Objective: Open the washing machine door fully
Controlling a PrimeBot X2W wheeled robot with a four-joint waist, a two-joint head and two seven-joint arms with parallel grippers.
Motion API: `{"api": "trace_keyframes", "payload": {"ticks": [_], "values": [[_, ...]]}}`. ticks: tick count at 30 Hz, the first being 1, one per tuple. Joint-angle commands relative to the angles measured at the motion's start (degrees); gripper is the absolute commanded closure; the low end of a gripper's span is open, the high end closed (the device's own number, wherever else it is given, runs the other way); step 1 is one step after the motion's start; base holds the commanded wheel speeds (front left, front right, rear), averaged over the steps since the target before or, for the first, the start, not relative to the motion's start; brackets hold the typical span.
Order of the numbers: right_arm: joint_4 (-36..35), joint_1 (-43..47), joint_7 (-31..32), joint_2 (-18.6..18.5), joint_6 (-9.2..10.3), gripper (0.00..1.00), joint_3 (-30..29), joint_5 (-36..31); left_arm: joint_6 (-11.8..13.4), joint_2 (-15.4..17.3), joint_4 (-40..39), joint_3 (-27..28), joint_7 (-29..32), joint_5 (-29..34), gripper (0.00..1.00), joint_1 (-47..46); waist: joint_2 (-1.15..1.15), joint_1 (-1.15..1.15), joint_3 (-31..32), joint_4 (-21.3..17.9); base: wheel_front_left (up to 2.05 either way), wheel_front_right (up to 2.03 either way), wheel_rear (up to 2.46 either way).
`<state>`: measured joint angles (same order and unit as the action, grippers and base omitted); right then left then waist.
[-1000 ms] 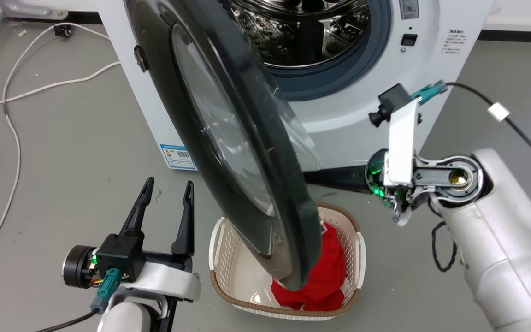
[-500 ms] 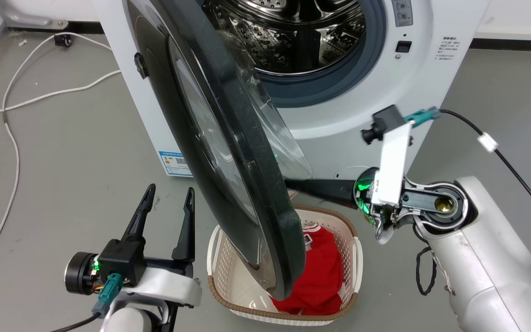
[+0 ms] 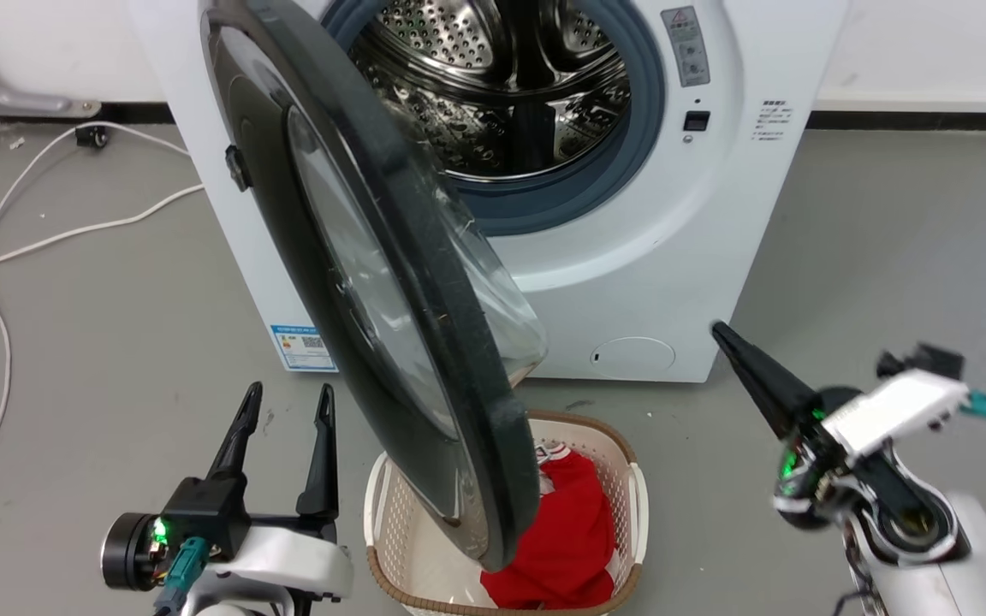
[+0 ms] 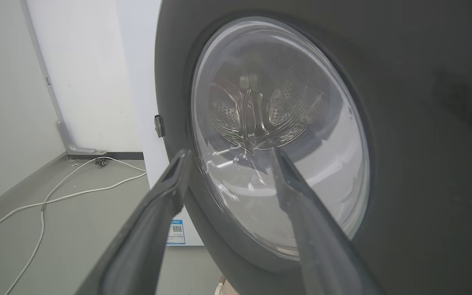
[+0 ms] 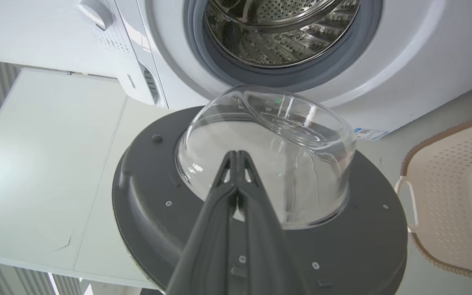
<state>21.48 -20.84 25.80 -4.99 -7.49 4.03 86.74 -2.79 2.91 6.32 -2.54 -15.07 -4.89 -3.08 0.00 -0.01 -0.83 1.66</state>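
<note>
Left jaws parted, right jaws closed, both empty

The left gripper (image 3: pixel 288 395) sits low, its two dark fingers (image 3: pixel 235 436) pointing up and spread in an open V with nothing between them. Seen from its own wrist, the left gripper (image 4: pixel 231 155) shows the same wide gap. Behind the fingers a black wrist block (image 3: pixel 212 509) glows green, and a pale forearm (image 3: pixel 305 560) follows behind that.

The right gripper (image 3: pixel 720 334) slants up and toward the left one. Its fingers (image 5: pixel 219 229) are pressed together to a single point and seem to hold nothing. Behind it the right wrist (image 3: pixel 801 488) is blurred, with a green light on it. The white right forearm (image 3: pixel 964 573) trails down behind the wrist.
</note>
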Motion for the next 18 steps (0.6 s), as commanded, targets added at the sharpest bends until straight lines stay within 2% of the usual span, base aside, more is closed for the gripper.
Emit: {"api": "trace_keyframes", "payload": {"ticks": [1, 2, 3, 4, 8, 10, 16, 18], "values": [[-1.55, 3.52, -2.41, 0.53, 0.0, 0.75, -1.63, 0.77, 0.05, -0.05, 0.1, 0.57, -0.14, -0.12, 0.0, 0.88, 0.0, 0.01, 0.79, -0.96, 0.0, 0.0, 0.0], [-2.51, 5.15, -3.87, 0.65, 0.0, 0.54, -2.2, 0.44, -0.06, -0.05, 0.1, 0.74, -0.14, -0.01, 0.0, 1.12, 0.0, 0.01, 0.94, -1.15, 0.0, 0.0, 0.0], [-3.4, 6.81, -5.52, 0.73, 0.0, 0.08, -2.82, -0.23, -0.13, -0.05, 0.16, 0.9, -0.14, 0.06, 0.0, 1.36, 0.0, 0.01, 1.05, -1.31, 0.0, 0.0, 0.0], [-4.09, 8.3, -6.97, 0.77, 0.0, 0.0, -3.08, -0.86, -0.22, -0.05, 0.25, 1.2, -0.14, 0.06, 0.0, 1.49, 0.0, 0.01, 1.1, -1.54, 0.0, 0.0, 0.0], [-7.15, 12.91, -14.24, 1.11, 0.0, 0.0, -4.2, -4.76, -0.41, -0.04, 0.45, 1.99, -0.14, 0.21, 0.0, 1.74, 0.0, 0.01, 1.42, -2.16, 0.0, 0.0, 0.0], [-8.24, 14.48, -19.12, 1.12, 0.0, 0.0, -4.35, -9.05, -0.41, -0.05, 0.45, 2.23, -0.14, 0.26, 0.0, 1.78, 0.0, 0.01, 1.54, -2.44, 0.0, 0.0, 0.0], [-8.89, 16.09, -35.34, -1.21, 0.0, 0.0, -3.45, -32.87, -0.41, -0.04, 0.34, 2.75, -0.14, 0.5, 0.0, 1.89, 0.0, 0.01, 1.76, -2.89, 0.0, 0.0, 0.0], [-9.44, 15.84, -38.39, -2.15, 0.01, 0.0, -4.4, -42.11, -0.45, -0.02, 0.27, 2.93, -0.14, 0.62, 0.0, 1.77, 0.0, 0.01, 1.83, -2.95, 0.0, 0.0, 0.0]]}}
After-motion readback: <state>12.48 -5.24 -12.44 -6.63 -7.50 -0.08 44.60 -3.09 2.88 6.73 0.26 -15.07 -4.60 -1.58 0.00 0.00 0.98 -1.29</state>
